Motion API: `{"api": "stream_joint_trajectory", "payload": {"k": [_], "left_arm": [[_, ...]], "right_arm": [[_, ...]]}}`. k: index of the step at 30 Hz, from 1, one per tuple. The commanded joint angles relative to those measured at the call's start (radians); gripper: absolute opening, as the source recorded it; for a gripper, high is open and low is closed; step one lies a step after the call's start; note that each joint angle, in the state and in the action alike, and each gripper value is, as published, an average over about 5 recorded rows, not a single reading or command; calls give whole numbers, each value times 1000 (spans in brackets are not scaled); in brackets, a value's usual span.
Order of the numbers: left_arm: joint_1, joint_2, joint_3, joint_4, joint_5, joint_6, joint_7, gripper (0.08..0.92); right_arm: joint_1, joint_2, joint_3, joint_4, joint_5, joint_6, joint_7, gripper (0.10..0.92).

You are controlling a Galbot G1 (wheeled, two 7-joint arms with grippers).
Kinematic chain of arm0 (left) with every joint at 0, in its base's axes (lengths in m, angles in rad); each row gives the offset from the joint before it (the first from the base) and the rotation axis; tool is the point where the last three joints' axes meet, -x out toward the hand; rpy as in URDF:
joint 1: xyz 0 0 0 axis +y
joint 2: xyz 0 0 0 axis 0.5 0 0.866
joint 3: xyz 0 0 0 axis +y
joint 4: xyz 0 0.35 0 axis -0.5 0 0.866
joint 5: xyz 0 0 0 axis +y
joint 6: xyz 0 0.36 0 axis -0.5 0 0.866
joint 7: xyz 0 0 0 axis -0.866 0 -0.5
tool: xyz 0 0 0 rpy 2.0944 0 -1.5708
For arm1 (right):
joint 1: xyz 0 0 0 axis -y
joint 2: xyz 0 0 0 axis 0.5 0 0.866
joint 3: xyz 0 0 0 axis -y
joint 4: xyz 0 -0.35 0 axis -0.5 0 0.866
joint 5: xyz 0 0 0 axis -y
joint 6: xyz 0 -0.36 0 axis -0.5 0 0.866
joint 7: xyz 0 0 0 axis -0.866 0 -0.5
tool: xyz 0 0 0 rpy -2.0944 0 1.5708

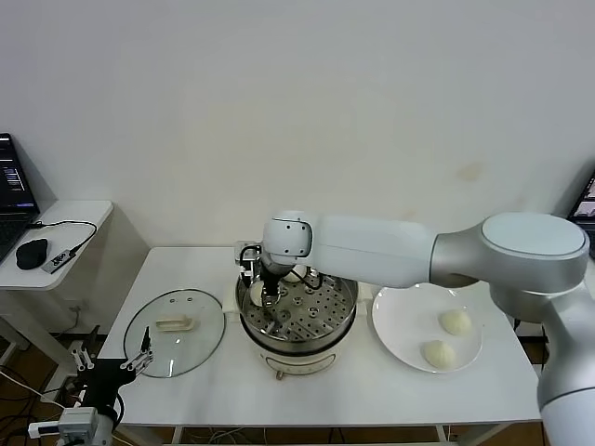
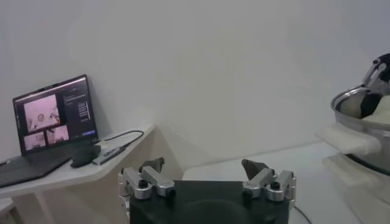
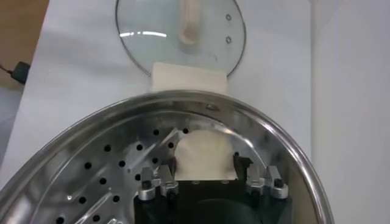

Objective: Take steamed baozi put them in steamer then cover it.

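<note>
The steamer (image 1: 346,297) stands mid-table with its perforated tray (image 3: 109,164) bare on most of its area. My right gripper (image 1: 267,295) reaches down inside it at the left wall. In the right wrist view its fingers stand open on either side of one steamed baozi (image 3: 204,152), which rests on the tray by the rim. Two more baozi (image 1: 456,321) (image 1: 438,353) lie on the white plate (image 1: 400,321) to the right. The glass cover (image 1: 175,332) lies flat on the table left of the steamer. My left gripper (image 1: 141,358) waits open and empty at the table's front left corner.
A low side table at the far left carries a laptop (image 2: 53,115), a black mouse (image 1: 33,251) and cables. The steamer's cream side handle (image 3: 187,78) points toward the cover. My right arm spans across above the plate and the steamer's right side.
</note>
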Motion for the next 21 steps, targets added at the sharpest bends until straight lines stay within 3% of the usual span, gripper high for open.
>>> {"api": "stream_joint_trajectory", "payload": {"k": [1,4,11,21], "left_arm": [[1,-2,1,-1,1,1,1,823],[1,-1,3,-2,2,2,2,823],[0,13,7,-4,1,3,2,823],[-5,25,22,2,3,3,1,823]], "right_arm": [[77,-62,5,53,-23,8,-101,771],[141,-138,-7,105,-58,59,-194,814],[285,-382,-59,266,-175,258,-380,823],[332,-792,-99,459,-314,340,-425,823]]}}
